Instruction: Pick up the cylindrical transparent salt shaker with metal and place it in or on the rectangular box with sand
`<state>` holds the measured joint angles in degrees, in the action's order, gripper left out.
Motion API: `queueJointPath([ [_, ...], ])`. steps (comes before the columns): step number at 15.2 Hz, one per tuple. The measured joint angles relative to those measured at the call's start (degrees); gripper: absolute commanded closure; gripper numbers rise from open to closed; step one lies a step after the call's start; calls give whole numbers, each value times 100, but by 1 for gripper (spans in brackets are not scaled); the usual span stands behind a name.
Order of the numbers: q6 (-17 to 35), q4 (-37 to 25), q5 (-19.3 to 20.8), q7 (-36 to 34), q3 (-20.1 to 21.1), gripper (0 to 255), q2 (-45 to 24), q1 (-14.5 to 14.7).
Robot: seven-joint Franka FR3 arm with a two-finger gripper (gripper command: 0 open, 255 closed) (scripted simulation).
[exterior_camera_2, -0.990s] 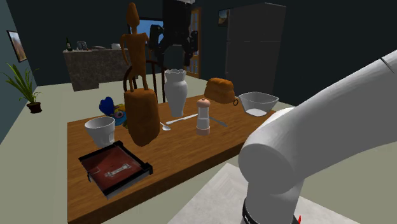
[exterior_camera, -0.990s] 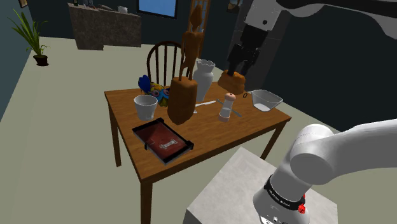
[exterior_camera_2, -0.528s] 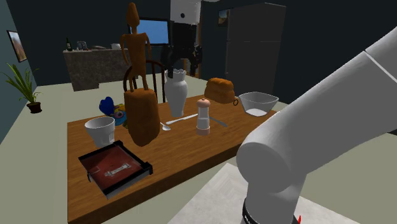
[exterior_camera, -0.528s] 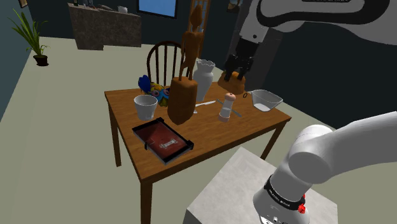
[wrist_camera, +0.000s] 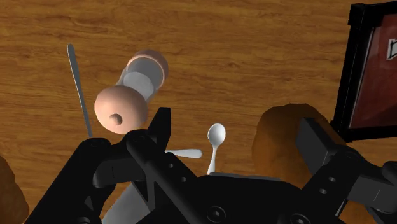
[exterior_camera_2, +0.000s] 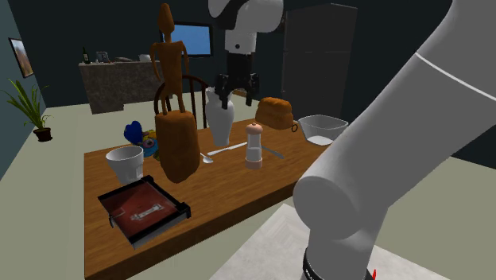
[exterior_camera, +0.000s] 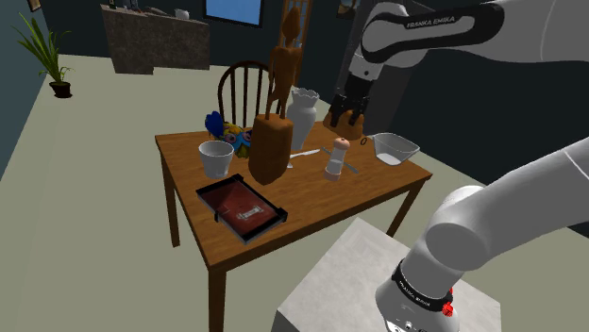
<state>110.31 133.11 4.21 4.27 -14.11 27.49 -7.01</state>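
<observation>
A wooden table (exterior_camera: 311,203) stands on a pale beige floor (exterior_camera: 94,189), with a round-backed wooden chair (exterior_camera: 241,80) pushed in at its far side. The walls (exterior_camera: 8,113) are a dark blue-grey, and the room is dim. Against the far wall sits a grey stone-look counter (exterior_camera: 156,40), and a bright blue window (exterior_camera: 234,9) glows beside it. A potted plant (exterior_camera: 45,52) stands on the floor near the corner. The second exterior view also shows a tall dark cabinet (exterior_camera_2: 318,56) and a small framed picture (exterior_camera_2: 22,57) on the side wall.
</observation>
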Motion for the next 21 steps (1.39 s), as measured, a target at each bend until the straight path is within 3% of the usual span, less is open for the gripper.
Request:
queueJointPath([
  [8, 811, -494, -90, 538, -620, 0, -1336, -183],
  [13, 1177, -998, -376, 998, -978, 0, -2262, -319],
  [21, 1730, -836, -579, 1170, -1037, 0, -2689, -344],
])
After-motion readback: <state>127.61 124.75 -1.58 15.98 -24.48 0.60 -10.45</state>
